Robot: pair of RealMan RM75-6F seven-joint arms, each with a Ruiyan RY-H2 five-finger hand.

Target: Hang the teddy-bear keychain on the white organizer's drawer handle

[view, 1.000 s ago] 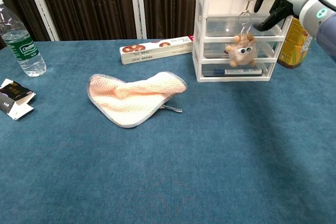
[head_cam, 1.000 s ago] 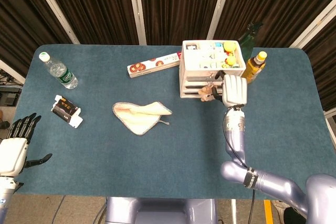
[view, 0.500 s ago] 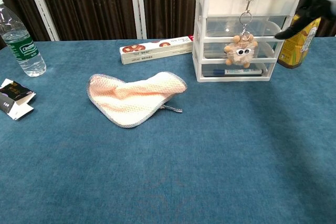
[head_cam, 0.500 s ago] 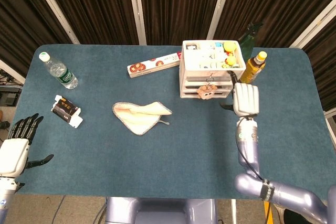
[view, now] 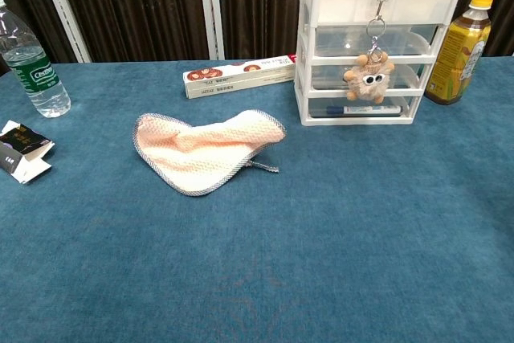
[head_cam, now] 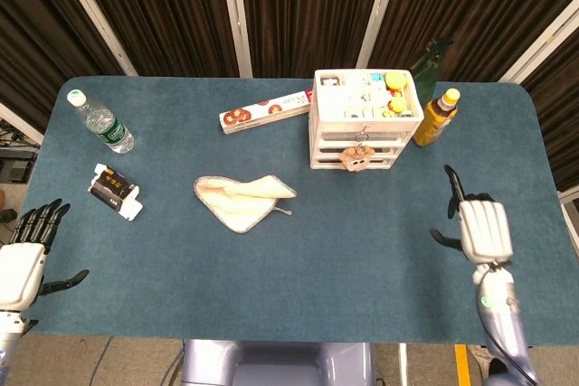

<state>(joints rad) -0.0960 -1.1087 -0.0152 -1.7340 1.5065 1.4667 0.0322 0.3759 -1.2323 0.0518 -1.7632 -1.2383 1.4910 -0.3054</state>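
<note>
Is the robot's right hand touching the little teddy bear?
Apart. Head view shows the right hand far from the teddy-bear keychain, bare table between them.

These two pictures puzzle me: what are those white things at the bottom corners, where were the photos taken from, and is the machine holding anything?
They are a robot's two hands. The head view looks down from above: left hand and right hand hover open near the table's front edge, holding nothing. The chest view looks across the table and shows no hands. The teddy-bear keychain hangs from the top drawer handle of the white organizer. Also there: a cloth, water bottle, yellow bottle, long box and small packet.
</note>
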